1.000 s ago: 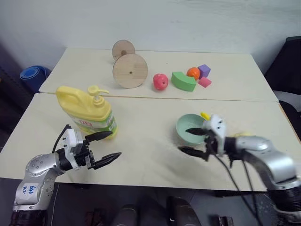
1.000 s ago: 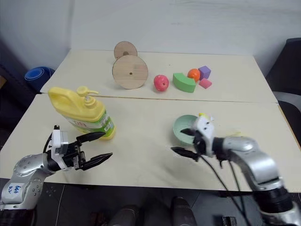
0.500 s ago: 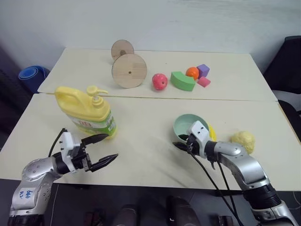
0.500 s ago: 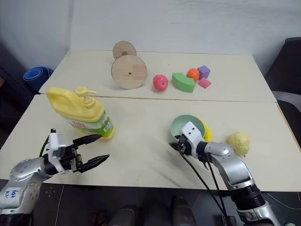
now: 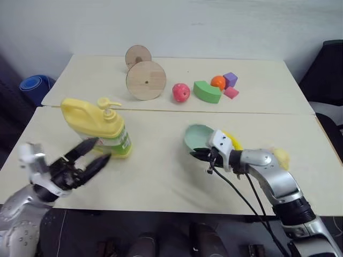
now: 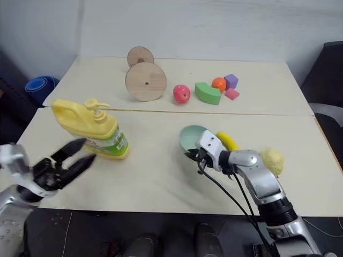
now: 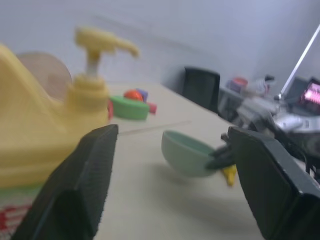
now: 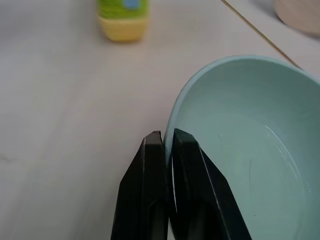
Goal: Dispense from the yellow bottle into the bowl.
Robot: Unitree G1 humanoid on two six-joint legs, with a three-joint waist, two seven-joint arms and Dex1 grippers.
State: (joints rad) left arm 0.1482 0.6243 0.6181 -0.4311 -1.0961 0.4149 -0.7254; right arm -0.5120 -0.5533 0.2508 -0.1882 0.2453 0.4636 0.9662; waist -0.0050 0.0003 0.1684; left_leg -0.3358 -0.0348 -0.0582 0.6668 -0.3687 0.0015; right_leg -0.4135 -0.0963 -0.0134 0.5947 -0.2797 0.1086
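I have the right fingers (image 8: 167, 150) pinching the small pale teal plastic bowl's (image 5: 197, 137) rim mid-frame, the left fingers (image 5: 88, 156) spread empty beside the big yellow plastic pump bottle (image 5: 96, 126) at left, nothing dispensed yet.

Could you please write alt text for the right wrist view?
The right gripper is shut on the near rim of the pale green bowl, on a light table. The yellow bottle stands beyond.

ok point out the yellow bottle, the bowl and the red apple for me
yellow bottle (image 5: 102, 126), left eye view, on the jug's yellow shoulder below the pump.
bowl (image 5: 197, 137), left eye view, on the pale teal inner wall.
red apple (image 5: 181, 92), left eye view, on the middle of the fruit.
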